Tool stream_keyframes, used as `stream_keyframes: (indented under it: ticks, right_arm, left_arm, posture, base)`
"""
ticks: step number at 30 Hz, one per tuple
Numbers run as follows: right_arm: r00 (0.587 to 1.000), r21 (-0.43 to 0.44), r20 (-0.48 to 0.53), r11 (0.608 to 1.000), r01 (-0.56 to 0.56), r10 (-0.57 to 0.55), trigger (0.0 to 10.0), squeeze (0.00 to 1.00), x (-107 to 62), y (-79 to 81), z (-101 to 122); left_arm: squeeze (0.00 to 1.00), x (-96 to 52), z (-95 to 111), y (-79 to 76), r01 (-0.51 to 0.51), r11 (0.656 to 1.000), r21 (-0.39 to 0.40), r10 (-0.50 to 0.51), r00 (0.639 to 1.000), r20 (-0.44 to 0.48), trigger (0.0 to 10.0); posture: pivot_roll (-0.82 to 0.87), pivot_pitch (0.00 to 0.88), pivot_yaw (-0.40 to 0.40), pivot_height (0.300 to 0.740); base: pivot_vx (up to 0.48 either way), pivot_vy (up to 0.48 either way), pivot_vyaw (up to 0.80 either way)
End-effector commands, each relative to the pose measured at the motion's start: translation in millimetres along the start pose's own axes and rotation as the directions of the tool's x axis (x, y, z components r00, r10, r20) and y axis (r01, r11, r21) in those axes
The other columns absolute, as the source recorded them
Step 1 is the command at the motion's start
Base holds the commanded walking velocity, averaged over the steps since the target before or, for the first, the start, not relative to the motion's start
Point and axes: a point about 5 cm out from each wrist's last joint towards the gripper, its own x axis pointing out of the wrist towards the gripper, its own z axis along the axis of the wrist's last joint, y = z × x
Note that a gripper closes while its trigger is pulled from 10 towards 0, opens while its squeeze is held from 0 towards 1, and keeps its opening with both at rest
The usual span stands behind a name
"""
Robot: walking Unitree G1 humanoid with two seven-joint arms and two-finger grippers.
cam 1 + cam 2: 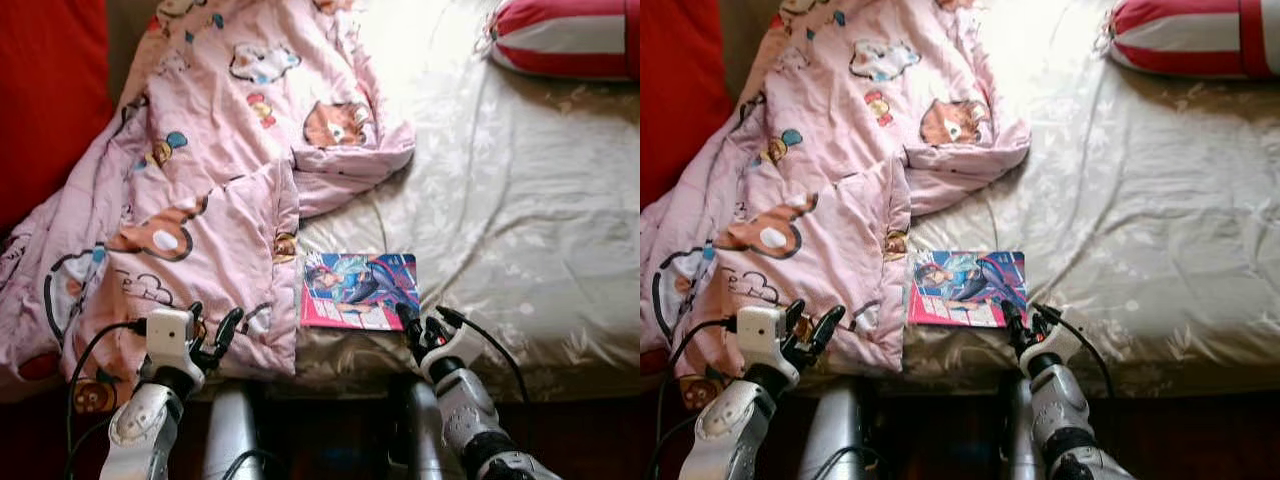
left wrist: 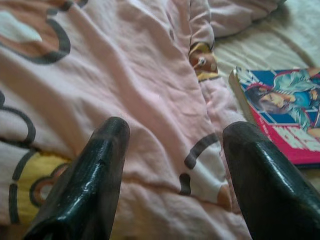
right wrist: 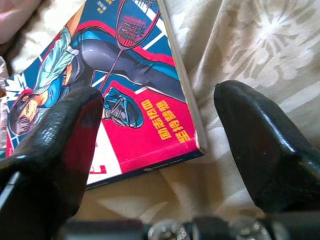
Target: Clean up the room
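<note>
On the bed [image 1: 520, 200], comic book [image 1: 360, 291] corner seemingly between right claw [image 1: 418, 322] fingers

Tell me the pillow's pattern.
The pillow has red and white stripes, clearest in the left eye view.

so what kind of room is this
Most likely a bedroom: a bed with a pale floral sheet, a rumpled pink cartoon quilt, and a red-and-white striped pillow. A comic book lies on the sheet near the right gripper.
</note>
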Motion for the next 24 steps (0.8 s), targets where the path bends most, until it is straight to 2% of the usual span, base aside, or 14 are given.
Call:
stream_keyframes:
  ticks: [1, 12, 15, 16, 17, 18, 19, 24]
  right_arm:
    - [1.000, 0.029, -0.008, 1.000, -0.010, 0.010, 10.0, 0.00, -0.7, 1.5, -4]
    - [0.992, 0.133, -0.054, 0.985, -0.107, 0.115, 10.0, 0.00, 0.8, 11.8, -13]
    - [0.994, 0.159, -0.057, 0.983, -0.088, 0.098, 10.0, 0.00, -0.5, 9.9, -15]
    - [0.995, 0.183, -0.055, 0.980, -0.076, 0.088, 10.0, 0.00, -1.4, 8.5, -16]
    - [0.996, 0.243, -0.052, 0.968, -0.060, 0.075, 10.0, 0.00, -3.4, 5.8, -19]
    - [0.996, 0.243, -0.052, 0.968, -0.060, 0.075, 10.0, 0.00, -3.4, 5.8, -19]
    - [0.996, 0.286, -0.054, 0.957, -0.051, 0.070, 10.0, 0.00, -5.6, 3.5, -22]
    - [0.996, 0.344, -0.076, 0.939, -0.009, 0.038, 10.0, 0.00, -12.3, -3.7, -30]
  left_arm:
    - [0.00, -7.7, -3, 4.7, -0.016, 1.000, 0.002, 0.016, 0.999, -0.027, 10.0]
    - [0.00, -9.5, -2, 6.4, -0.017, 1.000, 0.013, 0.017, 0.999, -0.038, 10.0]
    - [0.00, -10.1, -2, 5.6, -0.014, 1.000, 0.016, 0.014, 0.999, -0.041, 10.0]
    - [0.00, -10.3, -2, 5.4, -0.012, 1.000, 0.018, 0.013, 0.999, -0.042, 10.0]
    - [0.00, -10.9, -2, 4.9, -0.010, 1.000, 0.021, 0.011, 0.999, -0.046, 10.0]
    - [0.00, -10.9, -2, 4.9, -0.010, 1.000, 0.021, 0.011, 0.999, -0.046, 10.0]
    - [0.00, -11.3, -2, 4.6, -0.008, 1.000, 0.023, 0.009, 0.999, -0.049, 10.0]
    - [0.00, -12.1, -2, 4.4, -0.006, 1.000, 0.026, 0.007, 0.999, -0.052, 10.0]
  posture:
    - [0.11, 0.315, 0.053, 0.577]
    - [0.12, 0.321, 0.057, 0.577]
    - [0.12, 0.323, 0.058, 0.577]
    - [0.12, 0.324, 0.058, 0.577]
    - [0.12, 0.325, 0.058, 0.577]
    - [0.12, 0.325, 0.058, 0.577]
    - [0.13, 0.327, 0.060, 0.577]
    - [0.13, 0.327, 0.061, 0.577]
  base:
    - [0.000, 0.000, 0.00]
    - [0.000, 0.000, 0.00]
    - [0.000, 0.000, 0.00]
    - [0.000, 0.000, 0.00]
    - [0.000, 0.000, 0.00]
    - [0.000, 0.000, 0.00]
    - [0.000, 0.000, 0.00]
    - [0.000, 0.000, 0.00]
